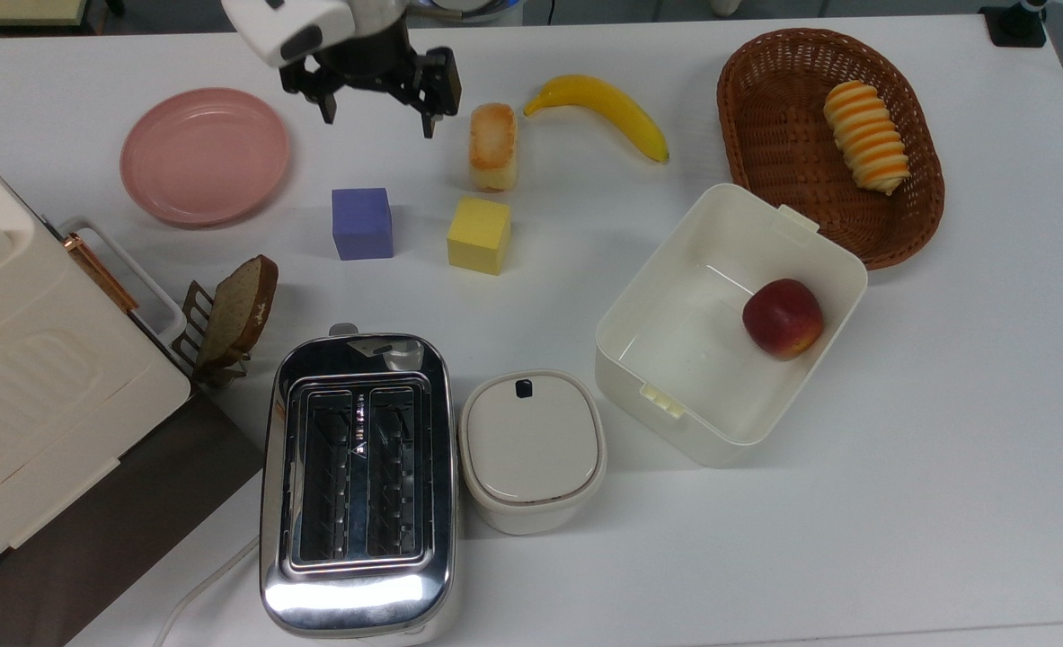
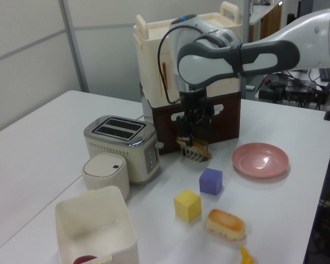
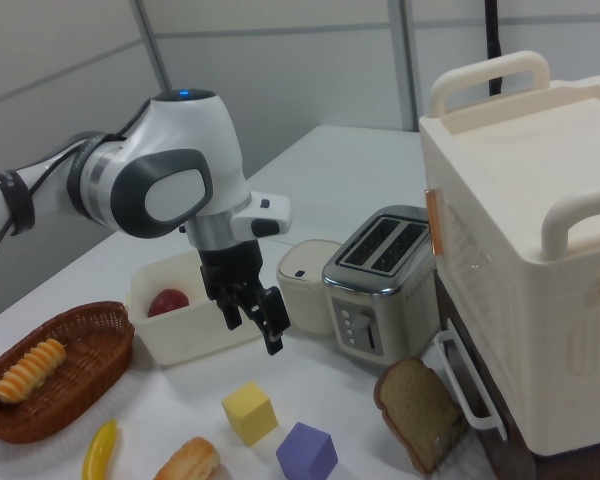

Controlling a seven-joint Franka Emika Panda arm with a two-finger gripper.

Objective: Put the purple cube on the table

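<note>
Purple cube (image 1: pixel 362 223) sits flat on the white tabletop (image 1: pixel 854 503), one face down, square, nothing touching it. In the top view it lies between the pink plate (image 1: pixel 204 155) on the top view's left and the yellow cube (image 1: pixel 479 235) on the top view's right; apart from both, a clear strip of tabletop on each side. Left view agrees: cube (image 2: pixel 210 181) rests on the surface beside the yellow cube (image 2: pixel 187 205), plate (image 2: pixel 260 160) beyond it. Right view: cube (image 3: pixel 306 452) low in frame, on the surface, next to the yellow one (image 3: pixel 250 413).

Bread roll (image 1: pixel 492 145) lies just past the yellow cube. Slice of bread in its rack (image 1: pixel 236 310) stands on the near side, apart from the purple cube.

Pincer (image 1: pixel 376 105) hangs well above and away from the cube, toward the far edge of the tabletop in the top view. Fingers spread apart, nothing between them; the right view (image 3: pixel 253 320) shows the same empty gap.

Judgement: placement looks complete. Cube is on the tabletop, off the plate, released and stable. Nothing of the task appears left except the arm clearing the scene. No risk seen of the cube tipping or sliding as it lies.
</note>
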